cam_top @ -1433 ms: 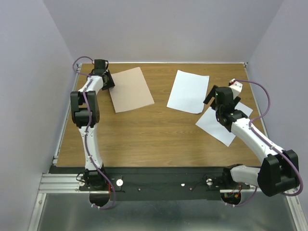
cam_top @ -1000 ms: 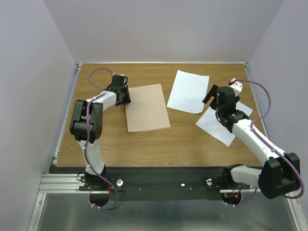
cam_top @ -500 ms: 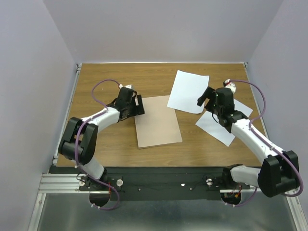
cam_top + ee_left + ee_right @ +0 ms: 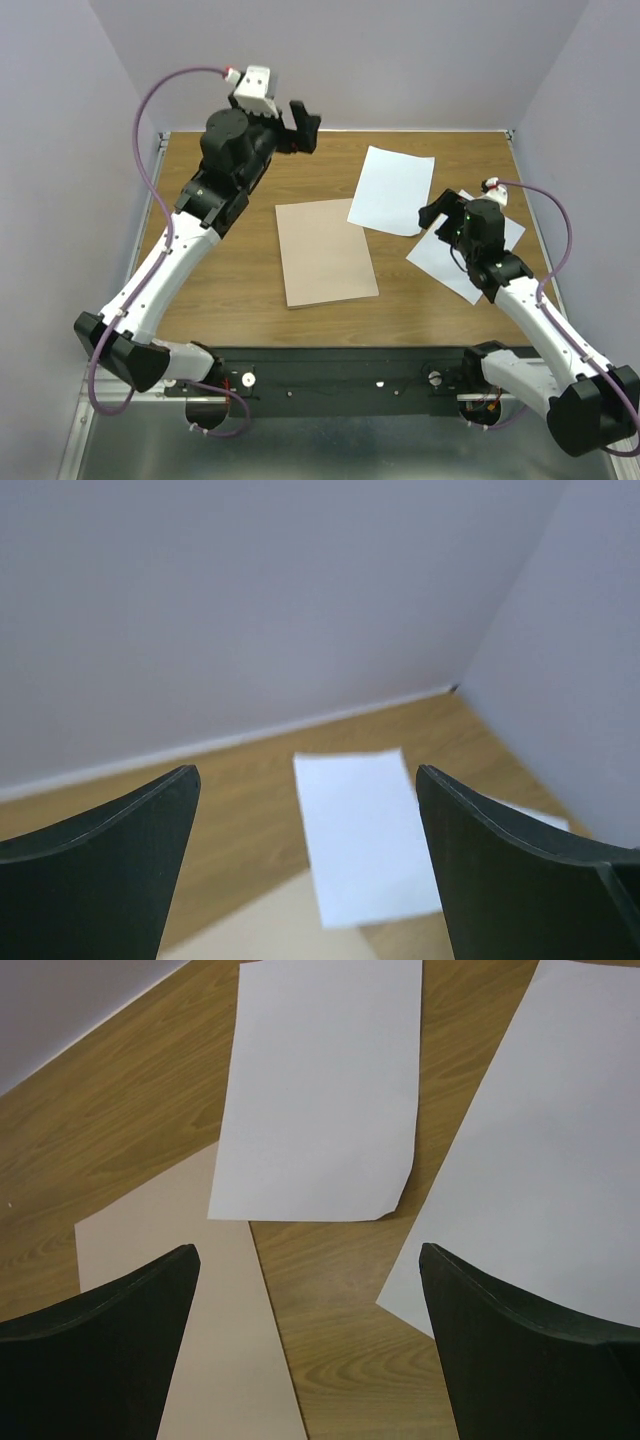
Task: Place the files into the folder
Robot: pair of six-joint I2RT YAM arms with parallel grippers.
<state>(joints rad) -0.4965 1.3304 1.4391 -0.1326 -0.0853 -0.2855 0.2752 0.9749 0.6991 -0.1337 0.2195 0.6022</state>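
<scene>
The pinkish-tan folder (image 4: 326, 252) lies flat and closed at the table's middle. One white file (image 4: 392, 189) lies just behind its far right corner, and a second file (image 4: 452, 264) lies to the right, partly under my right arm. My left gripper (image 4: 292, 127) is open and empty, raised high over the back left. Its wrist view shows the nearer file (image 4: 364, 830), a corner of the folder (image 4: 268, 935) and the edge of the other file (image 4: 530, 815). My right gripper (image 4: 440, 214) hangs open and empty above the spot where the two files nearly meet.
Lilac walls close in the wooden table (image 4: 230, 290) at the back and both sides. A black and metal rail (image 4: 340, 380) with the arm bases runs along the near edge.
My left gripper dragged the folder from the back left to the middle, opened and let it go, then rose high toward the back wall. My right gripper shifted slightly nearer.
</scene>
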